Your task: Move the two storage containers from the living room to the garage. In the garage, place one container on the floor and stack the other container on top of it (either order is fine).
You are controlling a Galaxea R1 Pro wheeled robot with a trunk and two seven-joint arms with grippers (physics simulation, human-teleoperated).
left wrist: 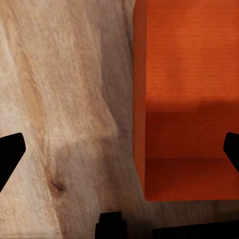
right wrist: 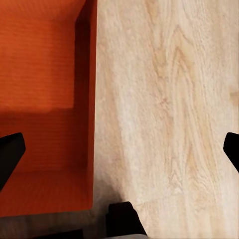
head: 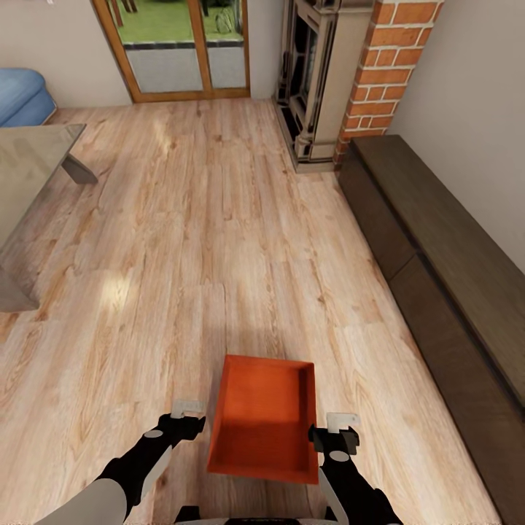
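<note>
One orange-red storage container point(head: 264, 417) lies on the living room's light wood-plank floor point(head: 219, 240), just in front of me and between my two arms. My left gripper point(head: 186, 415) hovers at its left long wall and is open; in the left wrist view one fingertip point(left wrist: 10, 154) is over the planks and the other over the ribbed inside of the container point(left wrist: 189, 99). My right gripper point(head: 337, 430) is open at the right long wall. It straddles that wall of the container point(right wrist: 45, 99) the same way, with nothing clamped.
A long dark low cabinet point(head: 437, 255) runs along the right wall, with the brick fireplace point(head: 379, 73) behind it. A glass-topped table point(head: 29, 175) stands at the left, a blue sofa point(head: 22, 95) beyond it. A wood-framed glass door point(head: 182, 51) is straight ahead.
</note>
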